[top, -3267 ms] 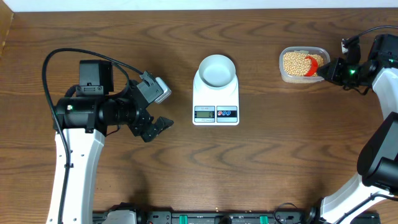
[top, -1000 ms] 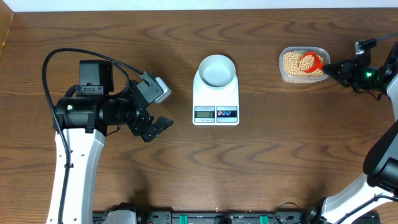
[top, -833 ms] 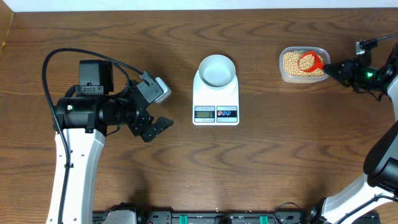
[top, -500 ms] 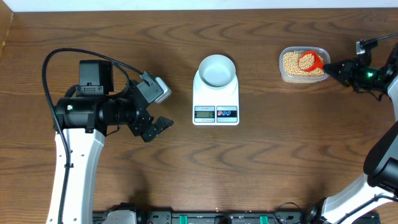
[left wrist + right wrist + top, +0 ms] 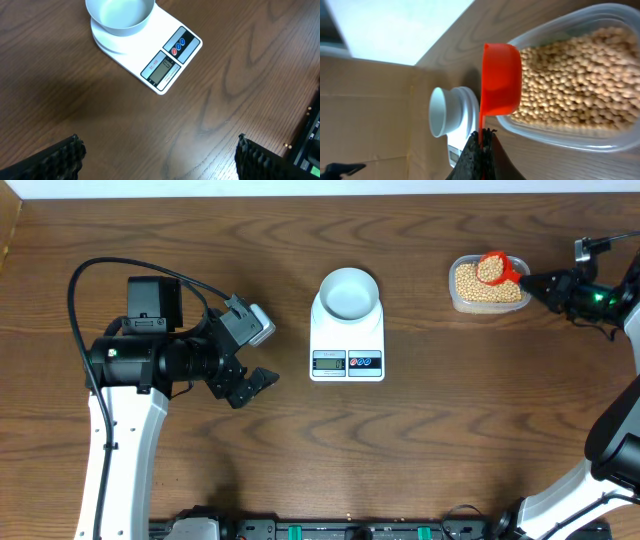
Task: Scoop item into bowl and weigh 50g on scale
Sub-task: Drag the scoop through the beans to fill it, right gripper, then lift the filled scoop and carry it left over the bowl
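Note:
The pale blue-grey bowl (image 5: 349, 291) stands empty on the white scale (image 5: 347, 350) at mid table; both show in the left wrist view, bowl (image 5: 120, 17) and scale (image 5: 165, 60). Beige beans (image 5: 478, 286) fill a clear tub (image 5: 487, 301) at the far right. My right gripper (image 5: 545, 283) is shut on the handle of a red scoop (image 5: 494, 268), which holds beans and hovers over the tub's far edge. In the right wrist view the scoop (image 5: 501, 80) is above the beans (image 5: 570, 85), its handle in the gripper (image 5: 482, 137). My left gripper (image 5: 252, 387) is open and empty, left of the scale.
The tub (image 5: 580, 140) sits close to the table's back edge. Bare wood lies between the scale and the tub. A black rail with connectors (image 5: 350, 530) runs along the front edge. The left gripper's fingers (image 5: 160, 155) hover over bare wood.
The right gripper lifted the red scoop, loaded with beans, out of the tub and toward its far edge. The left arm has not moved.

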Controlling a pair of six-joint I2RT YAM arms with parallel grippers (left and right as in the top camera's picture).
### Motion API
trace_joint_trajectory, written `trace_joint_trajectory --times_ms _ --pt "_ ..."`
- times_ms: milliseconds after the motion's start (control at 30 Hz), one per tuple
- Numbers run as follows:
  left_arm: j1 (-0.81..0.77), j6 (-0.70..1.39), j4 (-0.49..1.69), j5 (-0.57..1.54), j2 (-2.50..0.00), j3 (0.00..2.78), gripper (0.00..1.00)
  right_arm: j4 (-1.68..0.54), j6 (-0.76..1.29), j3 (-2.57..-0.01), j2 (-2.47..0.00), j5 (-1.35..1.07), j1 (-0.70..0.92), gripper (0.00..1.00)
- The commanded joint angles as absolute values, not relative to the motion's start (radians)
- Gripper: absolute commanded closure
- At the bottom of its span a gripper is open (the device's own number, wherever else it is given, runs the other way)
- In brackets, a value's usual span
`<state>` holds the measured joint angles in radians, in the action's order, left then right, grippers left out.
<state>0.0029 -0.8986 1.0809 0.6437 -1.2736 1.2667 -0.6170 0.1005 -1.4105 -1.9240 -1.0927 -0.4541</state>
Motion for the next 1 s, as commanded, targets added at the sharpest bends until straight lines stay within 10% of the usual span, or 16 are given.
trace_joint_trajectory --times_ms 0,967 --pt "0.006 -0.916 1.084 0.636 -1.279 1.287 0.02 -0.604 0.148 -1.404 -1.938 -1.189 -0.456 0.99" --pt "0.006 -0.916 1.084 0.635 -1.279 1.287 0.02 -0.554 0.233 -1.404 -1.938 -1.242 -0.329 0.99"
